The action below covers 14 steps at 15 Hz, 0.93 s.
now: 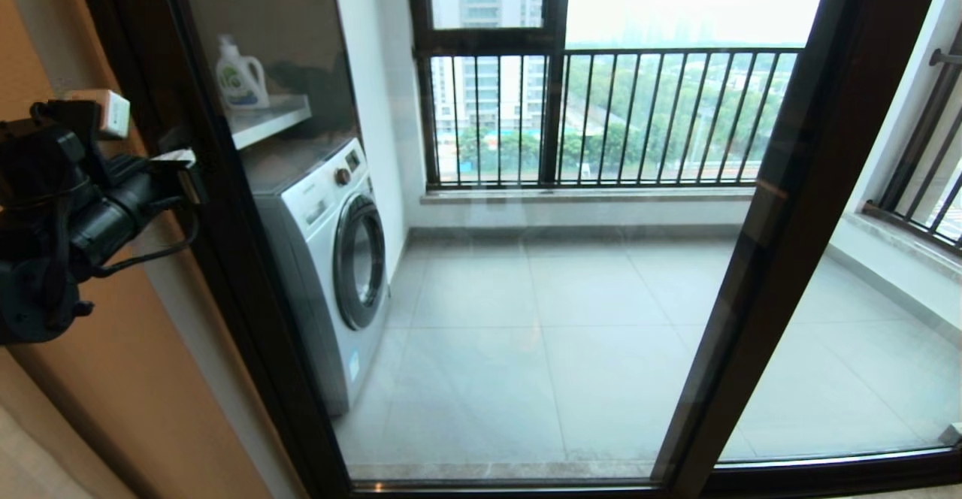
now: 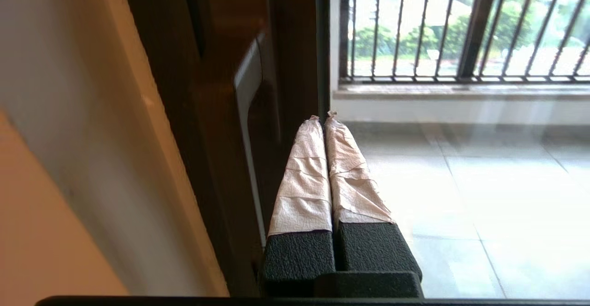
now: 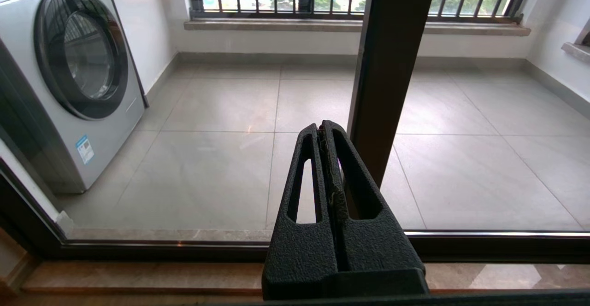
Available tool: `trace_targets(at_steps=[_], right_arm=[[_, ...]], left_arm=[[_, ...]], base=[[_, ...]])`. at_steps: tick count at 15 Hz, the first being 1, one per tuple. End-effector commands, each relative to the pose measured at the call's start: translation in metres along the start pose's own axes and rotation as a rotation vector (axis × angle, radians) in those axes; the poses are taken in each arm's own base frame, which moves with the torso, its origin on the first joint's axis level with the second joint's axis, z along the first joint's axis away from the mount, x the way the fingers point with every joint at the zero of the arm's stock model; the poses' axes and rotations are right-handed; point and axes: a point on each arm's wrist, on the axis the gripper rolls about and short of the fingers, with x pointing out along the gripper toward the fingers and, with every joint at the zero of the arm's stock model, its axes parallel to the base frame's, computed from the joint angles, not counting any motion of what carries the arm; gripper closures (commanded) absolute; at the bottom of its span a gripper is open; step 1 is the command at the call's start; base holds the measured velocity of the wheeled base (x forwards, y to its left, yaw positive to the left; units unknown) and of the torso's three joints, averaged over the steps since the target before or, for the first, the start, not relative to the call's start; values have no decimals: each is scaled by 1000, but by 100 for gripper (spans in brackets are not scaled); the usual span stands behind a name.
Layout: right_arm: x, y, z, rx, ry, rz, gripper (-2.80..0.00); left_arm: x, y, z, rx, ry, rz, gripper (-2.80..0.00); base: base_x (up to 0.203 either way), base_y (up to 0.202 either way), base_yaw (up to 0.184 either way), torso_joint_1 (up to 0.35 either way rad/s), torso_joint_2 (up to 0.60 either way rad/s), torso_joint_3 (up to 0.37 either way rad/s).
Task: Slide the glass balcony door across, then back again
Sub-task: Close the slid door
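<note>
The glass balcony door (image 1: pixel 541 296) fills the middle of the head view, a clear pane between two dark uprights, with its left upright (image 1: pixel 225 258) beside the wall. A slim dark handle (image 2: pixel 246 89) runs along that upright. My left gripper (image 1: pixel 192 176) is raised at the left upright. In the left wrist view this gripper (image 2: pixel 322 118) is shut with nothing held, its taped fingers (image 2: pixel 304 177) lying close beside the handle. My right gripper (image 3: pixel 322 126) is out of the head view. It hangs low before the door's right upright (image 3: pixel 392 66), shut and empty.
Behind the glass stand a washing machine (image 1: pixel 331 258), a shelf with a detergent bottle (image 1: pixel 240 74) and the window with black railing bars (image 1: pixel 639 116). A second dark-framed pane (image 1: pixel 864 334) lies to the right. An orange-beige wall (image 1: pixel 113 409) is at the left, and the floor track (image 3: pixel 138 246) runs below.
</note>
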Motion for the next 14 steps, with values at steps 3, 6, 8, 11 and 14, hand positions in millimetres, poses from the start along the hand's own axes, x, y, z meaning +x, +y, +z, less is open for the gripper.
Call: trace_targets(at_steps=[3,6,8,11,14], right_arm=[[1,0,-3,0,13,1,0],[1,0,-3,0,13,1,0],[1,0,-3,0,13,1,0],[1,0,-3,0,12,2,0],[1,0,-3,0,13,1,0]], left_arm=[[-28,35,3,1,9,-14,0],[-25,56,-8,2,37,15,0],[-19,60,-16,-1,57,16,0],[2,65,-32,-7,82,16,0],[25,70,-53,-13,106,13,0]], base=[[0,0,0,0,0,0],[0,0,0,0,0,0],[0,0,0,0,0,0],[0,0,0,0,0,0],[0,0,0,0,0,0]])
